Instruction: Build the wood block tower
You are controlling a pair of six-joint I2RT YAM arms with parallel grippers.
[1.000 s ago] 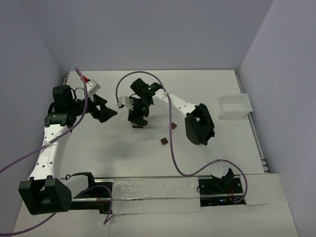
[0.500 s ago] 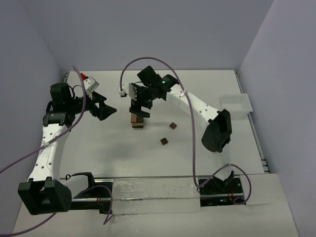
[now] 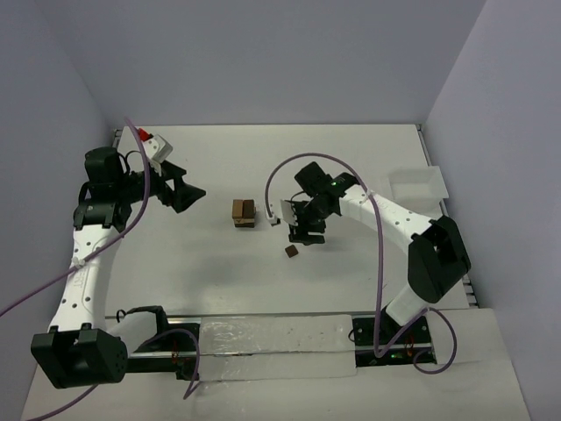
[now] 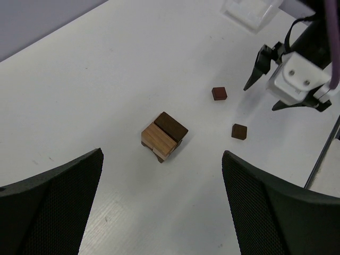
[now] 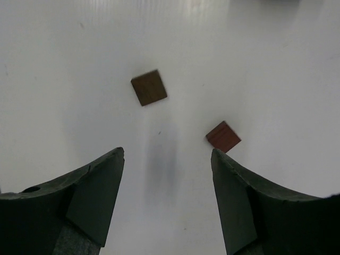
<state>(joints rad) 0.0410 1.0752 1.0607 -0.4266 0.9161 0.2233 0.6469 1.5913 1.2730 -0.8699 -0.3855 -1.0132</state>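
The wood block tower is a small stack with a light tan and a dark brown block on top, mid-table; it also shows in the left wrist view. Two loose blocks lie to its right: a dark brown one and a reddish-brown one, hidden under the gripper in the top view. My right gripper is open and empty above the table, the reddish block beside its right finger. My left gripper is open and empty, left of the tower.
A white rectangular tray stands at the right edge, also in the left wrist view. Purple cables loop over both arms. Grey walls close in the back and sides of the table.
My right gripper has left the tower and moved right and nearer, over the two loose blocks, open. The left arm has barely moved.
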